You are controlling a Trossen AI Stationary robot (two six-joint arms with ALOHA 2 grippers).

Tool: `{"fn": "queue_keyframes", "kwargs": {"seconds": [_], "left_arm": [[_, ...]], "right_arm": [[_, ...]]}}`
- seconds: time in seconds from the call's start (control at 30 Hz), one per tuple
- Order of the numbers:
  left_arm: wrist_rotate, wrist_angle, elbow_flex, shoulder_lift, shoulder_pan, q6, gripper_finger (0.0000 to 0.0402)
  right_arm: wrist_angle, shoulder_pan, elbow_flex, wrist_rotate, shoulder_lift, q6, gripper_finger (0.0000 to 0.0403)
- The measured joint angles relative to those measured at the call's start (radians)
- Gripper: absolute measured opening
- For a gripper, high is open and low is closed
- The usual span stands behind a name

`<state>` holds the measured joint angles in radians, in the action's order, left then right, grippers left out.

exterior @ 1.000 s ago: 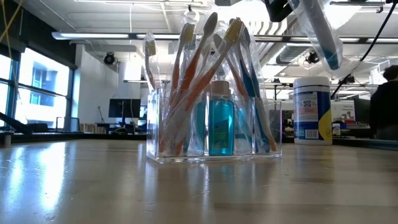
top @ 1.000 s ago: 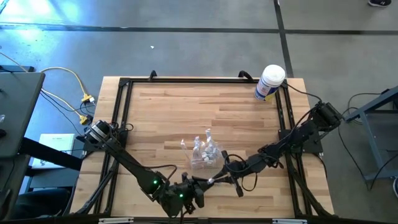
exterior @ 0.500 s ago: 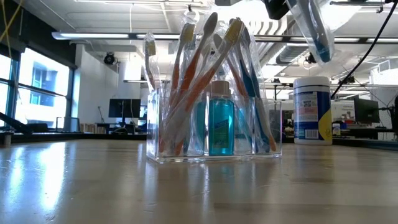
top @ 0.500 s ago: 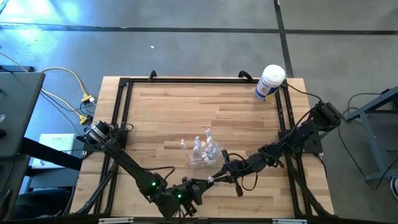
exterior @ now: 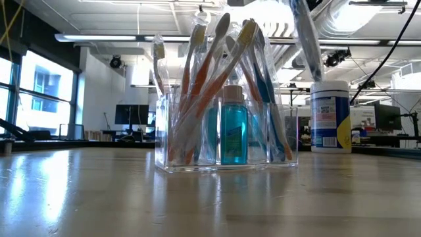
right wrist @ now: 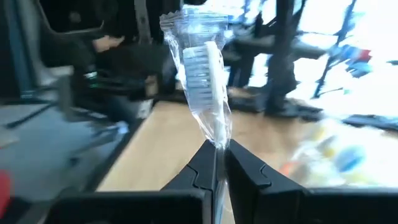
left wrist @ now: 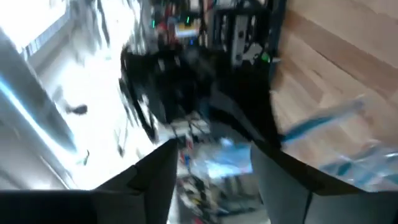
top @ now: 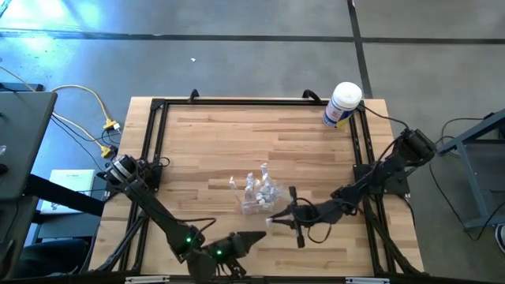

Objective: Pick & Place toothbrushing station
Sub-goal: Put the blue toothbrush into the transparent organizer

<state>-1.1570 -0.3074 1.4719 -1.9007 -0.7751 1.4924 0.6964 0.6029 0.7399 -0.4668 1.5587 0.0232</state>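
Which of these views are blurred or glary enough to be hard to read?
Left wrist view: heavily motion-smeared, with blown-out white at one side; only the wood table reads clearly. Right wrist view: the wrapped toothbrush pinched in the right gripper is sharp, the background soft and overexposed. Low view: sharp on the clear holder, ceiling lights glaring behind. High view: evenly lit, sharp.

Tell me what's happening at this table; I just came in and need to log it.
The right hand is shut on a plastic-wrapped toothbrush, holding it up beside the clear toothbrushing station, which stands mid-table with several wrapped toothbrushes and a blue bottle inside. The left hand is open and empty, near the table's front edge. A white canister stands at the far right corner.
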Motion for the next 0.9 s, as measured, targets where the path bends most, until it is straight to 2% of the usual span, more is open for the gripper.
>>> {"fn": "queue_keyframes", "kwargs": {"seconds": [0.13, 0.27, 0.37, 0.43, 0.5, 0.6, 0.67, 0.73, 0.9], "left_arm": [[-0.076, 0.000, 0.000, 0.007, -0.015, -0.170, 0.0213], [-0.129, 0.011, -0.002, 0.046, -0.025, -0.346, 0.0218], [-0.137, 0.106, -0.002, 0.111, -0.029, -0.511, 0.0218], [-0.121, 0.267, -0.002, 0.175, -0.029, -0.676, 0.0218], [-0.045, 0.492, -0.002, 0.249, -0.027, -0.905, 0.0218], [0.184, 0.822, -0.002, 0.362, 0.009, -1.251, 0.0219], [0.325, 0.953, -0.005, 0.419, 0.045, -1.406, 0.0219], [0.370, 0.962, -0.033, 0.456, 0.073, -1.473, 0.0219], [0.285, 0.916, -0.135, 0.526, 0.087, -1.511, 0.0219]], "right_arm": [[0.004, 0.076, 0.000, -0.197, -0.034, -0.112, 0.0012], [0.044, 0.159, 0.001, -0.419, -0.051, -0.254, 0.0012], [0.089, 0.199, 0.001, -0.557, -0.050, -0.338, 0.0012], [0.094, 0.209, 0.001, -0.573, -0.050, -0.354, 0.0012], [0.095, 0.211, 0.000, -0.568, -0.050, -0.366, 0.0012], [0.100, 0.205, -0.007, -0.528, -0.050, -0.367, 0.0012], [0.123, 0.185, -0.022, -0.494, -0.050, -0.369, 0.0012], [0.191, 0.154, -0.056, -0.473, -0.050, -0.369, 0.0012], [0.469, 0.067, -0.193, -0.414, -0.050, -0.394, 0.0012]]}}
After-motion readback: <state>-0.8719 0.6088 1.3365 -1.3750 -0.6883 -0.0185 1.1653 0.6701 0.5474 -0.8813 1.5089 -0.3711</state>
